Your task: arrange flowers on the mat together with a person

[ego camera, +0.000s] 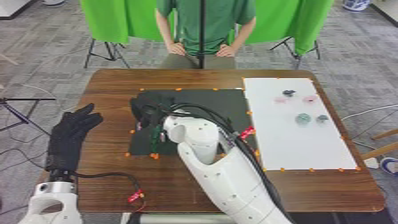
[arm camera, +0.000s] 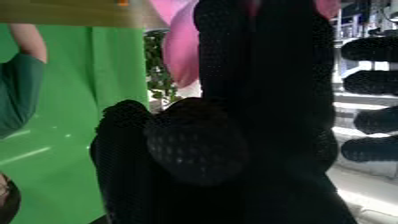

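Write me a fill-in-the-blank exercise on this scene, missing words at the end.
The dark mat under the right hand lies to the ___ of the other mat. That other mat, bearing small pieces, is coloured ___. In the right wrist view, the petals beside the right hand are ___.
Missing words: left; white; pink.

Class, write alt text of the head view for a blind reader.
The right robot hand is over a black mat on a brown table; small pink, green and dark pieces lie on a white sheet at right. The left robot hand is at the table's left edge.
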Robot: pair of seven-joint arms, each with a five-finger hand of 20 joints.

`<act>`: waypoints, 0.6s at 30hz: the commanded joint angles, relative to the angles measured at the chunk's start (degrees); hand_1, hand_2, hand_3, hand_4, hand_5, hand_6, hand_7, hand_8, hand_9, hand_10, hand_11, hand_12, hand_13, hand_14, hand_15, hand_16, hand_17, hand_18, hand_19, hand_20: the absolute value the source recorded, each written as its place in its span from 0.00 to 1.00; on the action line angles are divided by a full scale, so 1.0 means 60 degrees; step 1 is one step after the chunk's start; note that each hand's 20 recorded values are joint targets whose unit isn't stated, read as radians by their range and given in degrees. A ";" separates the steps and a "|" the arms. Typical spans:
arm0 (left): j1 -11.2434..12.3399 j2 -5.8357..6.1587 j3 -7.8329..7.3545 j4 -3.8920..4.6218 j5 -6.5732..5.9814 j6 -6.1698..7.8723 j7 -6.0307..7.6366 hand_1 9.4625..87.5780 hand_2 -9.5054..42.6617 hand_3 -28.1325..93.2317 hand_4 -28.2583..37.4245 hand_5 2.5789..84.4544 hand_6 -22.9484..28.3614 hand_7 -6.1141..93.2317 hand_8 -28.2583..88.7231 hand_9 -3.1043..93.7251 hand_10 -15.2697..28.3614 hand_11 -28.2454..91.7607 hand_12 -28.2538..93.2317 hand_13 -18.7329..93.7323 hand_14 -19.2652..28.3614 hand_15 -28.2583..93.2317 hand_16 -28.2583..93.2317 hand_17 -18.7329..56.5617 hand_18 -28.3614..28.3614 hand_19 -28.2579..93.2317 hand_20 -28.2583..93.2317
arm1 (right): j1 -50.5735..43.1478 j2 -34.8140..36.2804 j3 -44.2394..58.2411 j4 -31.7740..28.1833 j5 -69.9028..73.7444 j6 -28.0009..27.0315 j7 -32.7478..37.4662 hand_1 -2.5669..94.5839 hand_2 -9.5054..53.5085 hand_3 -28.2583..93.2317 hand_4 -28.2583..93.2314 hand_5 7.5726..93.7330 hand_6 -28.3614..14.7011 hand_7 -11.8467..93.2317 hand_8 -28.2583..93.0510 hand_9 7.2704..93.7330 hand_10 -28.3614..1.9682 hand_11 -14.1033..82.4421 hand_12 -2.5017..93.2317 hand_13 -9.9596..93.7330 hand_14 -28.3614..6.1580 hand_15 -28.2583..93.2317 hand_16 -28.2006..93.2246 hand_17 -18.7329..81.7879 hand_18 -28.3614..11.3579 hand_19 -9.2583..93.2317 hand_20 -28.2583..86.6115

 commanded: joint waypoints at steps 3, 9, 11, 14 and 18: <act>0.0102 -0.0078 0.0039 0.0103 -0.0052 0.0048 0.0012 0.07 0.35 0.76 0.00 0.53 0.52 0.18 0.19 0.51 0.66 0.39 0.35 0.49 0.77 0.36 0.27 0.32 0.74 0.32 0.39 | -0.0129 -0.0136 0.0037 0.0072 -0.0326 -0.0190 -0.0159 0.91 0.00 0.00 0.55 0.79 0.76 0.27 0.22 1.00 0.64 0.29 0.30 1.00 0.84 0.77 0.37 0.92 0.47 1.00 0.68; 0.0160 -0.0095 0.0004 0.0079 -0.0038 0.0030 0.0011 0.07 0.31 0.75 0.00 0.53 0.52 0.18 0.19 0.51 0.66 0.39 0.35 0.49 0.77 0.36 0.27 0.32 0.74 0.32 0.39 | -0.0025 0.0025 -0.0068 -0.0037 0.0024 -0.0198 0.0044 0.89 0.00 0.00 0.58 0.76 0.77 0.27 0.21 1.00 0.64 0.28 0.30 1.00 0.84 0.76 0.38 0.92 0.47 1.00 0.68; 0.0176 -0.0088 -0.0008 0.0071 -0.0027 0.0020 0.0002 0.07 0.30 0.75 0.00 0.53 0.52 0.18 0.19 0.51 0.66 0.39 0.35 0.49 0.77 0.36 0.27 0.32 0.74 0.32 0.39 | 0.0074 0.0144 -0.0144 -0.0163 0.0399 -0.0149 0.0199 0.89 0.00 0.00 0.58 0.76 0.78 0.27 0.20 1.00 0.64 0.28 0.30 1.00 0.83 0.76 0.38 0.92 0.47 1.00 0.68; 0.0188 -0.0089 -0.0022 0.0058 -0.0009 0.0008 -0.0008 0.07 0.29 0.76 0.00 0.53 0.52 0.18 0.19 0.51 0.66 0.39 0.35 0.49 0.77 0.36 0.27 0.32 0.74 0.32 0.39 | 0.0261 0.0446 -0.0302 -0.0611 0.1368 -0.0038 0.0657 0.88 0.00 0.00 0.58 0.74 0.78 0.27 0.19 1.00 0.64 0.28 0.30 1.00 0.83 0.76 0.38 0.92 0.47 1.00 0.68; 0.0269 -0.0087 -0.0098 -0.0008 0.0013 0.0014 -0.0091 0.07 0.28 0.75 0.00 0.53 0.52 0.18 0.19 0.51 0.66 0.39 0.35 0.49 0.77 0.36 0.27 0.32 0.74 0.32 0.39 | 0.0393 0.1029 -0.0291 -0.1689 0.2729 0.0285 0.1109 0.86 0.00 0.00 0.60 0.74 0.78 0.28 0.19 1.00 0.63 0.29 0.29 1.00 0.83 0.76 0.38 0.92 0.47 1.00 0.68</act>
